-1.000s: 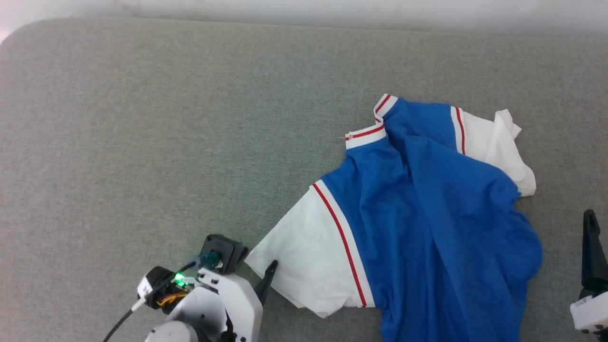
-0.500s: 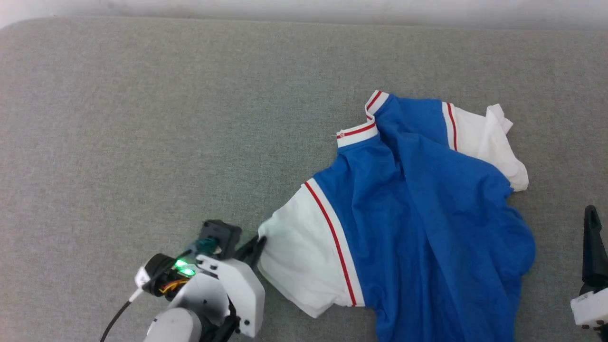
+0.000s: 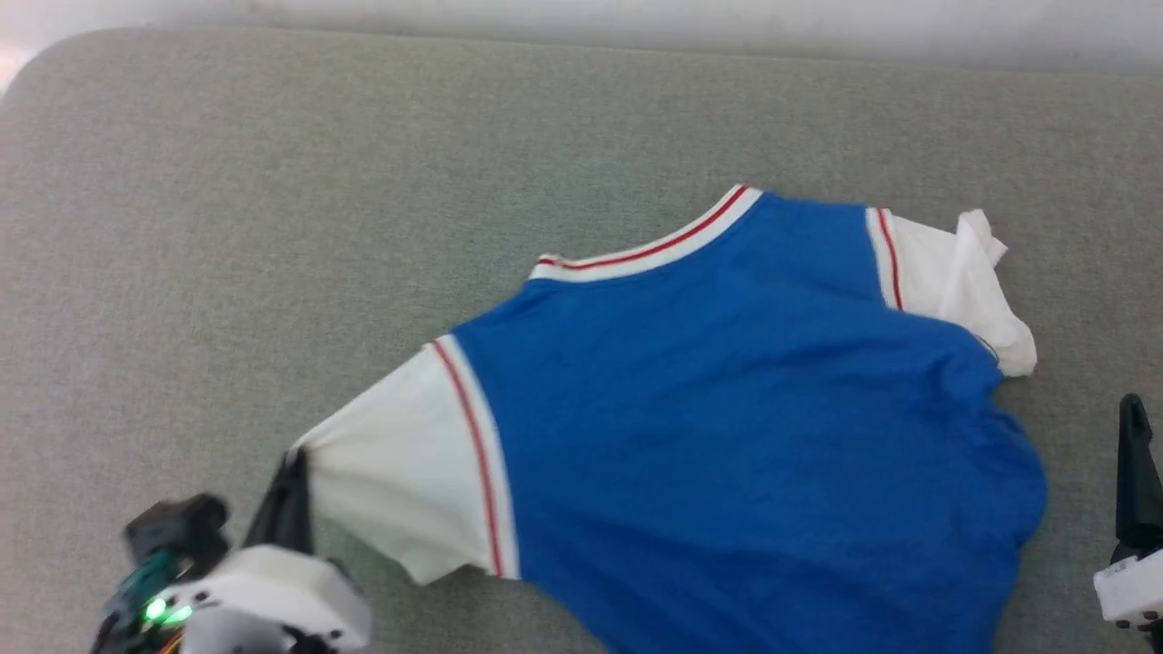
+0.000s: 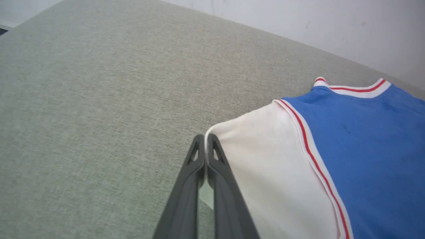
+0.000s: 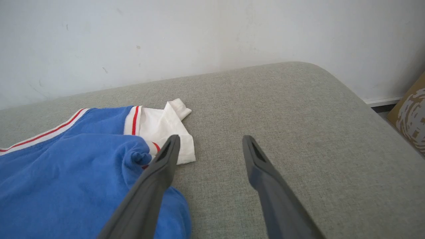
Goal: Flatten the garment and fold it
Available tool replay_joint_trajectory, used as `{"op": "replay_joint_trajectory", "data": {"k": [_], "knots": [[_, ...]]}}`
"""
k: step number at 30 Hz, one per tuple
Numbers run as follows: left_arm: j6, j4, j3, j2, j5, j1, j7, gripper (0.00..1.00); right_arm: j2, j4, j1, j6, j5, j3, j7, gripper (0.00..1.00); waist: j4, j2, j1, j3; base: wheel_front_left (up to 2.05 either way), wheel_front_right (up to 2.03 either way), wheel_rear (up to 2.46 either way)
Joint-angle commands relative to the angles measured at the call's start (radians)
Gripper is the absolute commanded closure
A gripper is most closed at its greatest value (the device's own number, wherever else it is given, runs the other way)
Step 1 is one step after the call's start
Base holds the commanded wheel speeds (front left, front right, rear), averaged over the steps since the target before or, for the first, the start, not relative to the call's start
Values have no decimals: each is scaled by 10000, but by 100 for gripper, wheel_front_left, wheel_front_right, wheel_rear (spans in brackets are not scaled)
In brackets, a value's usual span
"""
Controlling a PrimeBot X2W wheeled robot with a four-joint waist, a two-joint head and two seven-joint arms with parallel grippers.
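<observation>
The garment (image 3: 727, 409) lies spread blue side up on the grey fabric-covered tabletop (image 3: 273, 182), across its middle and right part. Its striped neck band (image 3: 654, 250) faces the far edge, where the pale wall (image 5: 166, 33) rises. Our left claw (image 4: 206, 137) is pinched tight on the cuff edge of the left white sleeve (image 3: 391, 481), which stretches taut toward the front left of the tabletop. The other white sleeve (image 3: 954, 282) lies crumpled and folded over on itself, toward the right edge. Our right claw (image 5: 211, 141) stands wide and holds nothing, toward the front right of the tabletop, just beside the garment's bunched blue side. Whether its nearer finger touches the cloth we cannot tell.
</observation>
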Motion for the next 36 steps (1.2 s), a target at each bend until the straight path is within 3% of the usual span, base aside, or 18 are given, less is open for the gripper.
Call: {"op": "replay_joint_trajectory", "data": {"k": [1, 6, 8, 15, 24, 33, 34, 35, 36], "knots": [[260, -199, 301, 129, 53, 322, -168, 100, 26, -44, -89, -7, -60, -55, 72, 0, 133, 0, -1, 31, 0, 0, 0], [1273, -630, 1023, 437, 852, 888, -446, 100, 26, -358, -473, -7, -569, 77, 580, 0, 362, 0, -1, 155, 0, 0, 0], [1365, -832, 995, 326, 843, 871, -489, 100, 26, -520, -810, -7, -859, 269, 858, 0, 431, 0, -1, 229, 0, 0, 0], [1092, -955, 437, 89, 678, 373, -469, 100, 6, -292, -2555, -7, -1611, 1439, 2601, 0, 615, 0, -1, 482, 0, 0, 0], [810, -483, -138, -161, 540, -35, -558, 100, -850, 1914, -4748, -7, -2411, 2574, 5431, 0, 1028, 0, -1, 668, 0, 0, 0], [646, 4, -437, -308, 389, -239, -708, 100, -1289, 3717, -5399, -7, -2891, 2955, 6253, 0, 1551, 0, -1, 812, 0, 0, 0], [638, 44, -458, -317, 379, -257, -724, 100, -1268, 3865, -5397, -7, -2850, 2942, 6338, 4, 1584, 0, -1, 819, 0, 0, 0], [634, 80, -475, -325, 372, -271, -739, 100, -1241, 3982, -5387, -7, -2809, 2920, 6411, 57, 1606, 0, -1, 822, 0, 0, 0], [632, 108, -491, -331, 367, -284, -752, 100, -1208, 4044, -5375, -7, -2764, 2879, 6421, 84, 1621, 0, -1, 828, 0, 0, 0]]}}
